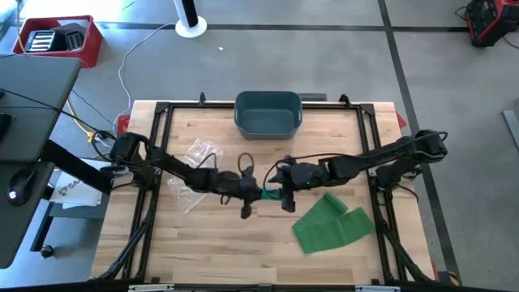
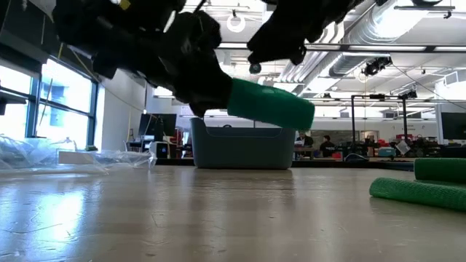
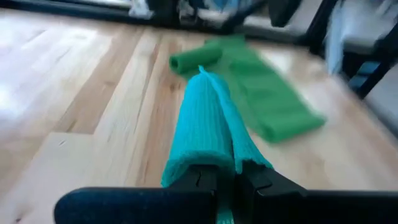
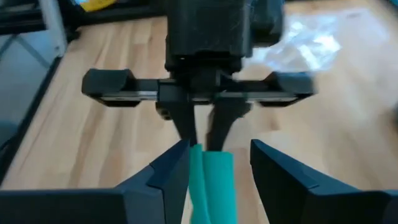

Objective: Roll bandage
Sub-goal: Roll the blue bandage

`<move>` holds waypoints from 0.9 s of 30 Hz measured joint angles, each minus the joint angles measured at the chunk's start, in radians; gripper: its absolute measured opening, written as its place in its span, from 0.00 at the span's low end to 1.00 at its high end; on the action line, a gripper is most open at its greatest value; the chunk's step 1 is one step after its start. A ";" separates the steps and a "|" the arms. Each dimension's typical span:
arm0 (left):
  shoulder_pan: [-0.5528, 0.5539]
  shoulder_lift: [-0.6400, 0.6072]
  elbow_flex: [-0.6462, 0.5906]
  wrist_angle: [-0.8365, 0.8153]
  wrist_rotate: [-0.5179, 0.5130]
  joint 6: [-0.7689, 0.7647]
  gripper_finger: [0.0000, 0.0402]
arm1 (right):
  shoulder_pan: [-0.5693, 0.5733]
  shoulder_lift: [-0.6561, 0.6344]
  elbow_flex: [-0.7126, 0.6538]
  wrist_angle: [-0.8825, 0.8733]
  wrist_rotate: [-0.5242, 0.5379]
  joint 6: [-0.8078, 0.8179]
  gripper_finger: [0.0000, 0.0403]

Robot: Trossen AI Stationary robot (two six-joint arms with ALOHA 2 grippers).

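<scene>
- Left gripper (image 1: pixel 261 194), just left of centre in the overhead view, is clamped shut on one end of a rolled teal bandage (image 1: pixel 271 194) and holds it in the air above the wooden table (image 1: pixel 227 243).
- Right gripper (image 1: pixel 281 193) faces it from the right side of the same picture; its two fingers stand apart on either side of the roll's free end, with a visible gap to the cloth on at least one side, so it grips nothing.
- From table height, the rolled teal bandage (image 2: pixel 271 105) shows in the upper middle of the picture as a short cylinder, well clear of the wood and tilted slightly down toward the right.
- The long axis of the roll runs left to right in the overhead picture, from one gripper straight toward the other, so both grippers meet it end on.
- In the right wrist picture, the roll (image 4: pixel 209 180) lies between that arm's own fingers (image 4: pixel 163 177), with the left gripper (image 4: pixel 205 134) pinching its far end at the picture's centre.
- A loose green length of bandage (image 1: pixel 332 223) lies flat on the table at lower right in the overhead view, nearer the right arm, apart from both grippers.
- A grey bin (image 1: pixel 268 112) stands at the upper middle of the table, and clear plastic wrapping (image 1: pixel 195 174) lies at centre left.
- Judging by this layout, any next turn of the roll depends on the right fingers closing around that free end.
</scene>
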 joint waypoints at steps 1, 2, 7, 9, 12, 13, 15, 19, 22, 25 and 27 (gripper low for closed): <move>-0.005 0.000 0.018 -0.036 -0.012 0.016 0.02 | -0.004 0.010 0.000 0.001 -0.027 0.002 0.39; -0.010 0.000 0.035 -0.066 -0.021 0.027 0.02 | -0.004 0.021 0.000 -0.001 -0.046 0.004 0.38; -0.014 0.000 0.062 -0.096 -0.038 0.046 0.02 | 0.004 0.049 0.000 -0.015 -0.042 -0.001 0.34; -0.014 0.000 0.062 -0.097 -0.040 0.044 0.02 | 0.012 0.057 0.000 -0.045 -0.032 -0.001 0.32; -0.014 0.000 0.062 -0.090 -0.041 0.037 0.02 | 0.024 0.070 0.000 -0.066 -0.013 -0.001 0.31; -0.014 0.000 0.062 -0.090 -0.040 0.036 0.02 | 0.028 0.077 0.000 -0.067 -0.006 -0.002 0.31; -0.014 0.001 0.061 -0.094 -0.040 0.028 0.02 | 0.037 0.091 0.000 -0.066 0.012 -0.006 0.31; -0.014 0.001 0.061 -0.096 -0.038 0.007 0.02 | 0.067 0.100 0.000 -0.067 0.088 -0.031 0.26; -0.012 0.001 0.061 -0.098 -0.037 -0.014 0.02 | 0.086 0.098 0.000 -0.077 0.140 -0.032 0.15; -0.004 0.001 0.061 -0.098 -0.037 -0.051 0.02 | 0.111 0.097 0.000 -0.085 0.202 -0.033 0.03; 0.003 0.001 0.061 -0.098 -0.036 -0.079 0.02 | 0.135 0.097 0.000 -0.088 0.258 -0.038 0.02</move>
